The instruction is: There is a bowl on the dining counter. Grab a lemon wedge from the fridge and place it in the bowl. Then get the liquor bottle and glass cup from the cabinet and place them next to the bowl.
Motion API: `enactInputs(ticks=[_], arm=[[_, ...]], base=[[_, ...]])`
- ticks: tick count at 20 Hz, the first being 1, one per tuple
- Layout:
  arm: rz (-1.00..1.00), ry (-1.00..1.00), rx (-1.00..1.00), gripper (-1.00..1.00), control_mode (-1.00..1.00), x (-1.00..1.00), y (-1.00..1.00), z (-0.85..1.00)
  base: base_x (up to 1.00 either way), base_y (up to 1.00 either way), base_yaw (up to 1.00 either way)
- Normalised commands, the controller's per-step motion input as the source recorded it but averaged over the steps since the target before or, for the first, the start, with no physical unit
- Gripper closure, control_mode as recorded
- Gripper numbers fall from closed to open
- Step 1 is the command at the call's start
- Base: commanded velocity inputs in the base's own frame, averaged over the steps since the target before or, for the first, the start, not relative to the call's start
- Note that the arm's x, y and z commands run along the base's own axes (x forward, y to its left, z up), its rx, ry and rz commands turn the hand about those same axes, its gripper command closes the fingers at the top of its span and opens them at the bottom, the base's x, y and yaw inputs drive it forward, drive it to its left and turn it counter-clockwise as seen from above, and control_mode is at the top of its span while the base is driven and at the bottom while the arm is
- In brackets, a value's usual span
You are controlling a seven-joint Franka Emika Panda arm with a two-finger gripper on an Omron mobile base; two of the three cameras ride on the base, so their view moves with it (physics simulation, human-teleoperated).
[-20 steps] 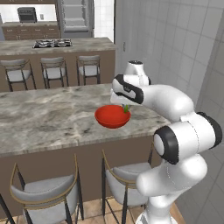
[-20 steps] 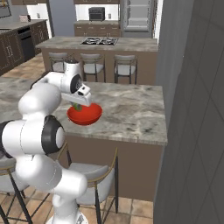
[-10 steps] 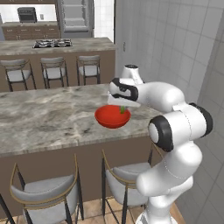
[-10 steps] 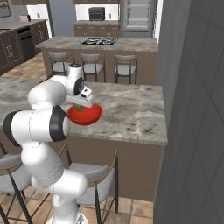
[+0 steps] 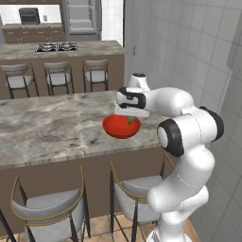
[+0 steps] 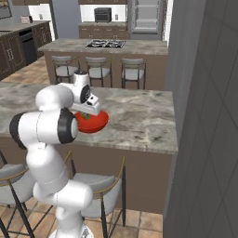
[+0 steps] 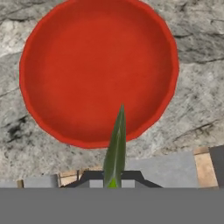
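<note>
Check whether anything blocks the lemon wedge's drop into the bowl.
Nothing visible does. The gripper holds the lemon wedge over the red bowl, whose inside is bare.

Arm (image 5: 182, 108) bent forward, jaws pinched (pointing down).

A wide, shallow, bright red bowl (image 5: 121, 127) sits upright on the long grey-brown veined marble dining counter (image 5: 52, 125), near its front edge and toward the end by the tiled wall. The bowl's inside is bare. Just above it hangs the lemon wedge (image 7: 115, 149), a thin mostly dark green sliver held on edge, its pointed tip reaching over the bowl's near rim. Far back across the kitchen stands the tall grey steel fridge (image 5: 82, 19), its upper compartment showing pale shelves.
</note>
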Motion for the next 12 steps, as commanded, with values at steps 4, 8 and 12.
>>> enactInputs(ticks=[4, 8, 12], arm=[[0.00, 0.00, 0.00, 1.00, -1.00, 0.35, 0.00, -0.19], [0.00, 0.00, 0.00, 1.00, -1.00, 0.31, 0.00, -0.21], [0.00, 0.00, 0.00, 1.00, -1.00, 0.21, 0.01, -0.23]], base=[[0.00, 0.00, 0.00], [0.00, 0.00, 0.00], [0.00, 0.00, 0.00]])
